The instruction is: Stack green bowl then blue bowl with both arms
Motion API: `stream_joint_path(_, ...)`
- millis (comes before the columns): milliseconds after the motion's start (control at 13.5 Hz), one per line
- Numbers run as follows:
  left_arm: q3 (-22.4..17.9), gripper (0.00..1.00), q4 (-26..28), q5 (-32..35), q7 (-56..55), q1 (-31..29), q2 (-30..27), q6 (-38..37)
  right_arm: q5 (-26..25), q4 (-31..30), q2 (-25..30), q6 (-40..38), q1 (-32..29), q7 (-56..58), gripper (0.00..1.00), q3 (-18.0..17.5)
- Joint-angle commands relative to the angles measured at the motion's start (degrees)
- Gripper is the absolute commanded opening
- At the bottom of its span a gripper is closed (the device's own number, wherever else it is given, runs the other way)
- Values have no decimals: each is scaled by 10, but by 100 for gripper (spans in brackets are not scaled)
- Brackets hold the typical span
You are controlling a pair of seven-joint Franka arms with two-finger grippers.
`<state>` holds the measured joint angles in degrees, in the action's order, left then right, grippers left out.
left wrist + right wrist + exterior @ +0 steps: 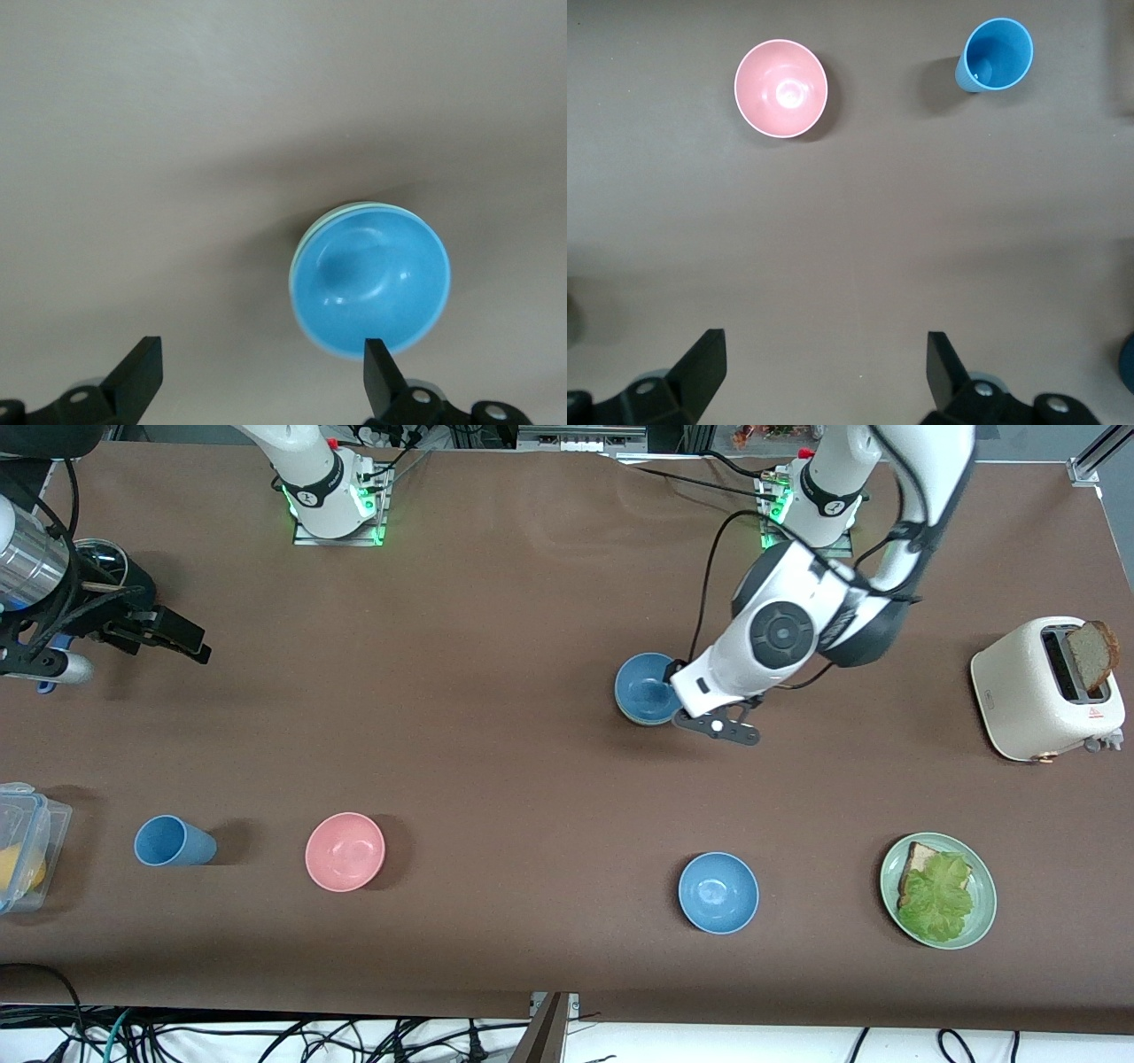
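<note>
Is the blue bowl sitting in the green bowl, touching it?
Touching. The left wrist view shows the blue bowl nested in the green bowl, whose pale rim hugs its edge with no gap.

No text, brand name or number can be read in any view. The only sign is a small red triangular warning symbol on the side of the cream toaster (1045,695), which stands toward the left arm's end of the table, well apart from the left gripper (719,726); whatever is inside the triangle is too small to make out. Small dark markings on the collars at the two arm bases are too small to read.
</note>
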<state>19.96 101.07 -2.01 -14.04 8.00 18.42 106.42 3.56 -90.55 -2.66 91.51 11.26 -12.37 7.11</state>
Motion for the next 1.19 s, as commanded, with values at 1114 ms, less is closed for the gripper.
stream_joint_path(1114,-191,100,-34,21,138,-48,-218,-143,16,10,-21,7,25,12,100,-35)
